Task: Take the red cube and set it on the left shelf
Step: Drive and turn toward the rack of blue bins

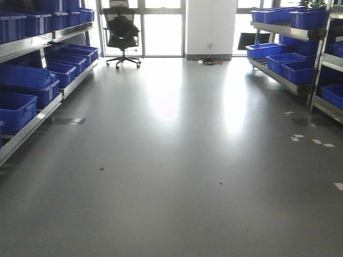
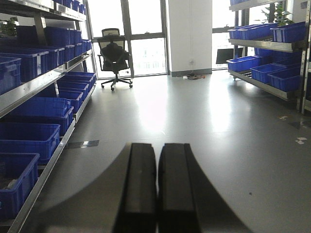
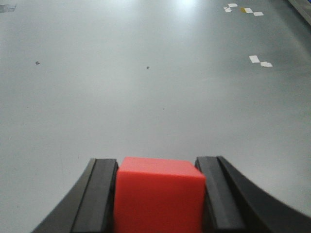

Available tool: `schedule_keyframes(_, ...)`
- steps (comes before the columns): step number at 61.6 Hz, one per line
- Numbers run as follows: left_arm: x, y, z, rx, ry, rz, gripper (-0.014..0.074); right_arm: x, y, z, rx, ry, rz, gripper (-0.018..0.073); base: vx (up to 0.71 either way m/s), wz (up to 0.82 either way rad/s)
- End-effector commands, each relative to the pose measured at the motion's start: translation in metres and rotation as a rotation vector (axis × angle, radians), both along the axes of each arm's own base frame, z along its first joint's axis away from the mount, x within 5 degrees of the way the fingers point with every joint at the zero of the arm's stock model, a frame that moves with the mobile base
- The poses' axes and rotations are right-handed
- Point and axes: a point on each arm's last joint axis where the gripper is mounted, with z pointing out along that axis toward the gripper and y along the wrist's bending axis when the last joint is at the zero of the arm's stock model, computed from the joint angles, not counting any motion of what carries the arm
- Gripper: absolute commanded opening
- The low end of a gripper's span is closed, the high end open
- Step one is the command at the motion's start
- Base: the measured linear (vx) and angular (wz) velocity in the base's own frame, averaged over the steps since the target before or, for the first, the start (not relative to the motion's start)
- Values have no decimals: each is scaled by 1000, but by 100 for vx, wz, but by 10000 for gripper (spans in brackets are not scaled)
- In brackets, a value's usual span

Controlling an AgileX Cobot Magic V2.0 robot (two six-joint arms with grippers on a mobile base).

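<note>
Blue crates [image 1: 16, 110] line the left shelf [image 1: 33, 124]; chair [image 1: 122, 32] beyond.

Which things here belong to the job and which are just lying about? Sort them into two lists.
Job:
red cube, held in the right gripper
left shelf, where it goes

Lying about:
office chair
right shelf
white floor scraps
left gripper, shut and empty
</note>
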Motion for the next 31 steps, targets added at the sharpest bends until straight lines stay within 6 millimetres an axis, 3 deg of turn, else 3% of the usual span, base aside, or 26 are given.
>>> schedule_keyframes(1,1,1,0,-17,-52,7,106,3,0,17,-20,-107,4,55,38,7)
schedule_keyframes(31,1,1,0,-17,-52,7,106,3,0,17,-20,-107,4,55,50,9)
